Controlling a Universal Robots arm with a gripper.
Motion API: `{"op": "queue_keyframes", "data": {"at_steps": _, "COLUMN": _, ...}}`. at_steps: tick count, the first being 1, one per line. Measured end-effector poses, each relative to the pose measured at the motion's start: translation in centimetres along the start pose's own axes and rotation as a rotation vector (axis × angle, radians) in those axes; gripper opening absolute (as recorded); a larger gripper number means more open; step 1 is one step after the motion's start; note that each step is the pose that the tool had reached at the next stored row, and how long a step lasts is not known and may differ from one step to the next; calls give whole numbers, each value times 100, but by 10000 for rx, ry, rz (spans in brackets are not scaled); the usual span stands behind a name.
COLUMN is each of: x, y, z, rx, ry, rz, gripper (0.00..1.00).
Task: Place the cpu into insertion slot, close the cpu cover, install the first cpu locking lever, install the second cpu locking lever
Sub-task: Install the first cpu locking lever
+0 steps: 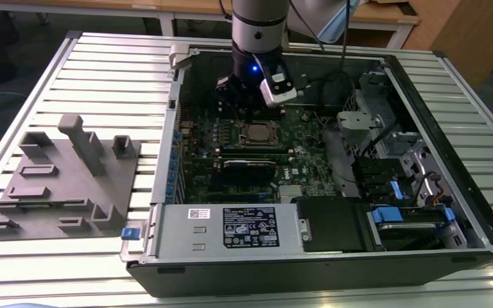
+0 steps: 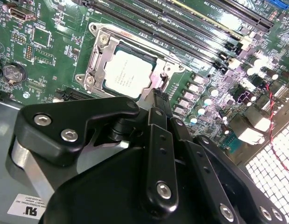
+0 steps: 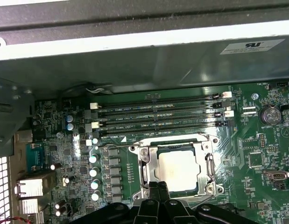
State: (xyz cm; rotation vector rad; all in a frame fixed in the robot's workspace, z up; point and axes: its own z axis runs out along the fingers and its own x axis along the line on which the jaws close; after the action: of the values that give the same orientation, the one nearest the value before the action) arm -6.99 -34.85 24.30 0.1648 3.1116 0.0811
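A: Begin at the exterior view's left. What edges the work?
B: A grey fixture block (image 1: 58, 179) lies on the slatted table (image 1: 101, 70), close beside the open computer case (image 1: 315, 276). The case's side wall (image 1: 167, 141) stands upright just beside the green motherboard (image 1: 203, 160).
A: How much room is there near the insertion slot (image 3: 153, 163)?
B: Low board around it. In the first wrist view, long memory slots (image 3: 158, 116) run along one side and a row of capacitors (image 3: 94, 170) lines another. Toward the exterior view's right the metal drive cage (image 1: 392, 141) rises high above the board, well apart from the slot.
A: The arm?
B: The arm (image 1: 259, 32) hangs above the motherboard. The gripper (image 2: 159, 97) has its fingers drawn together with nothing between them, tips right at the slot's metal edge.
A: And the cpu?
B: The cpu (image 2: 128, 74) lies flat in the insertion slot, near the board's middle. Its top is silvery-grey and matte, with faint print. The cpu cover (image 2: 98, 56), a thin silver frame, lies down around it, and the chip shows through its window.
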Motion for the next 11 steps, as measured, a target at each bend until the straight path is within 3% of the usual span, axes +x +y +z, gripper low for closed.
{"op": "queue_keyframes", "data": {"at_steps": 11, "x": 17, "y": -2, "z": -2, "rx": 1, "ry": 0, "rz": 1, "gripper": 11}}
